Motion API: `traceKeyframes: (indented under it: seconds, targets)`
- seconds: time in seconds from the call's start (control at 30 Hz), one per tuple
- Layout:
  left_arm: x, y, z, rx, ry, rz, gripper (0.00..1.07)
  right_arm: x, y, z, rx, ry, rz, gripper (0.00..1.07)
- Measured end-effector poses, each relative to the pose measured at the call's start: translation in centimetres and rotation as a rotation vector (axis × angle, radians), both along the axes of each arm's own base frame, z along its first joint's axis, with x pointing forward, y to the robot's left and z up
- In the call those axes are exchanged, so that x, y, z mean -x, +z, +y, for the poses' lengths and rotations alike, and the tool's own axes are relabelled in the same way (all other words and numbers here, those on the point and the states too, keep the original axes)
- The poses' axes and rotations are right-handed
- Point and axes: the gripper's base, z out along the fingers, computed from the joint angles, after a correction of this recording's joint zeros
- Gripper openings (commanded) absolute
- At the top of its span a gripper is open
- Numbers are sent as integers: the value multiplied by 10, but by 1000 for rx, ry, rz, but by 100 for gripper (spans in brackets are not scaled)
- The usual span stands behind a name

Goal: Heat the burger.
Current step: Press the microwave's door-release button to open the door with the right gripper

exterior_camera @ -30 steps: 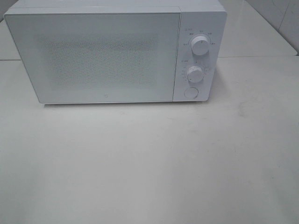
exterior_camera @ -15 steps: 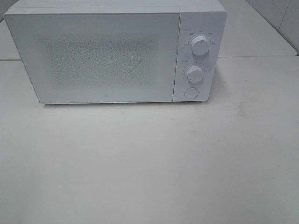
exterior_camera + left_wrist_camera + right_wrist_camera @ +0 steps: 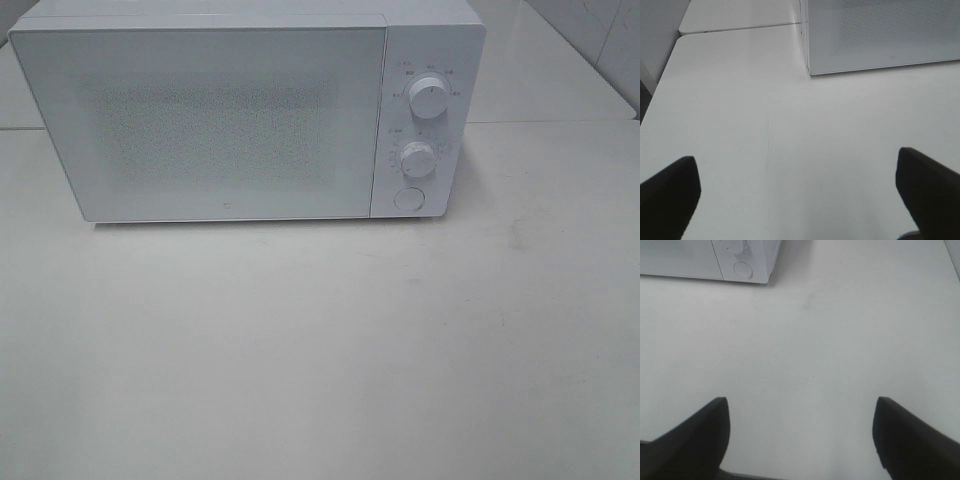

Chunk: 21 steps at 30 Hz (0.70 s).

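The burger is out of view in every frame. A white microwave [image 3: 250, 110] stands at the back of the white table [image 3: 320, 340] with its door shut; two dials [image 3: 428, 98] and a round button [image 3: 407, 198] are on its right panel. Neither arm shows in the exterior view. My left gripper [image 3: 797, 192] hangs open over bare table, short of the microwave's left front corner [image 3: 810, 72]. The right gripper [image 3: 800, 432] is open too, empty, above the table in front of the microwave's button corner [image 3: 742, 269].
A seam where a second table [image 3: 540, 70] joins runs behind the microwave. The table's left edge [image 3: 660, 85] shows in the left wrist view. A tiled wall [image 3: 610, 40] rises at the back right.
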Motion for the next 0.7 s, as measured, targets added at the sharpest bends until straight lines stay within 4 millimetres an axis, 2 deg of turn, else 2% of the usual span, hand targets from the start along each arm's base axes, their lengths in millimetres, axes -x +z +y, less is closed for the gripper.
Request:
traceKeyframes:
  seconds: [0.2, 0.7]
  targets:
    - [0, 0, 0, 0, 0, 0, 101, 0, -6, 0, -7, 1, -57, 76]
    - [0, 0, 0, 0, 0, 0, 101, 0, -6, 0, -7, 1, -61, 76]
